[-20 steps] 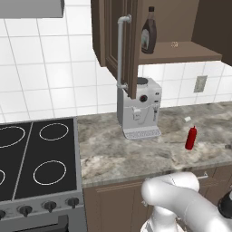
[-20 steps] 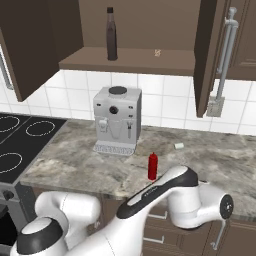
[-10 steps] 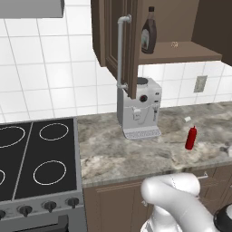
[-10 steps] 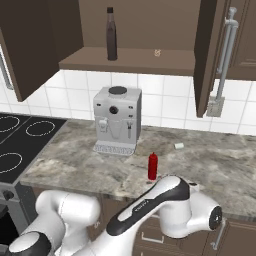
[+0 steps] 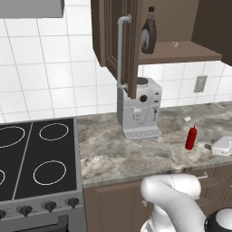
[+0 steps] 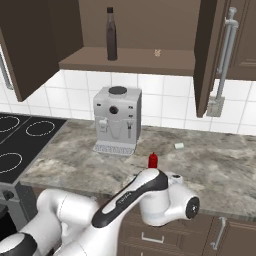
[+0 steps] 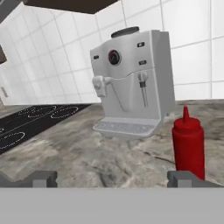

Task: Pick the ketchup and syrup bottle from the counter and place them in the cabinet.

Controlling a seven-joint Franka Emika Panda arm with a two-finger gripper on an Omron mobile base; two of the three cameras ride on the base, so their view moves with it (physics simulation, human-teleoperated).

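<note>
Ketchup: the ketchup (image 5: pixel 191 138) is standing upright on the tabletop (image 5: pixel 136 152), to the right of the espresso machine (image 5: pixel 138 108) and apart from it.
Syrup bottle: the syrup bottle (image 5: pixel 148 37) is standing upright on the shelf inside the open cabinet (image 5: pixel 181 27).
End effector: the end effector (image 7: pixel 113 179) is hanging low over the tabletop with fingers wide apart, gripping nothing; the ketchup is standing just behind the right fingertip (image 7: pixel 186 178).
Stovetop: the black stovetop (image 5: pixel 31 158) is lying left of the tabletop.
</note>
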